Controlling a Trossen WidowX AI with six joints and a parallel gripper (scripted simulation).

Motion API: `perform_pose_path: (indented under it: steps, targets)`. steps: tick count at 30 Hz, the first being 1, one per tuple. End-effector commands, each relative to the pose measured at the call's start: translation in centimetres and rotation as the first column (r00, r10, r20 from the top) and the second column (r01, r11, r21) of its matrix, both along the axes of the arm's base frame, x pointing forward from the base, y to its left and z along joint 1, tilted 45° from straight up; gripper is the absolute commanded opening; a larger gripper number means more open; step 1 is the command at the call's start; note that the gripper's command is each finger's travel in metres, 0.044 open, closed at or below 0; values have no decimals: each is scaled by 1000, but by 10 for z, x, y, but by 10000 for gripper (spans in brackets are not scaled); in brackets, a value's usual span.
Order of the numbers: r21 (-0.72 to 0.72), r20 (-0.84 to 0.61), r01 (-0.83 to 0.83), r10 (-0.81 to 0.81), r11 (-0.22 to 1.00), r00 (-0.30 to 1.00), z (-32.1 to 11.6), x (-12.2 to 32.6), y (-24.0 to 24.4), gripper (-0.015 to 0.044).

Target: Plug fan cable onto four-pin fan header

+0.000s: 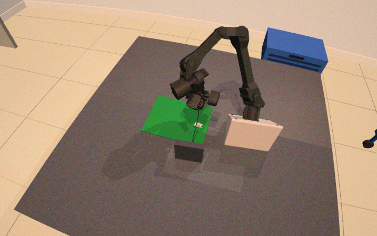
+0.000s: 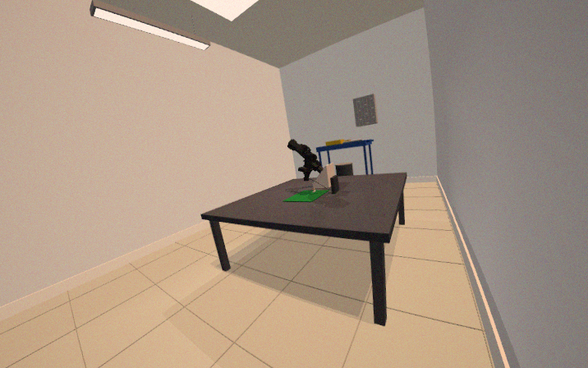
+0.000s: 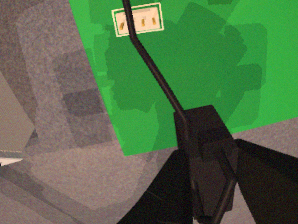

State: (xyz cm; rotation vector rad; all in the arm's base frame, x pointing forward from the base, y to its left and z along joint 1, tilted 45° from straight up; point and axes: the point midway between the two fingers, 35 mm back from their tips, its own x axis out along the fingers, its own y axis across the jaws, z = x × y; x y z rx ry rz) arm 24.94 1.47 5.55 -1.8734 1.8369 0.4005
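The green board lies flat. Its pale four-pin header stands near one edge; no plug is on it, and the cable crosses in front of part of it in the wrist view. My gripper is shut on the black plug, held clear above the board and off to one side of the header. The thin black cable runs from the plug across the header. The plug is too small to make out in the top and exterior views.
A dark block stands beside the board's edge, where the cable leads. A pale slanted-sided pedestal carries the arm's base to the right of the board. A blue cabinet stands beyond the table.
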Motion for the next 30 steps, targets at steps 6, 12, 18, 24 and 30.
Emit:
perform_pose_path:
  steps: [6, 12, 18, 24, 30]
  targets:
    - [102, 183, 127, -144, 987, 973, 4, 14, 0, 0]
    - [199, 315, 215, -270, 956, 910, 7, 27, -1, 0]
    - [303, 425, 286, -398, 909, 813, 12, 41, -4, 0]
    - [384, 489, 326, -489, 864, 722, 17, 51, -6, 0]
    - [405, 472, 333, -507, 852, 721, 14, 50, -8, 0]
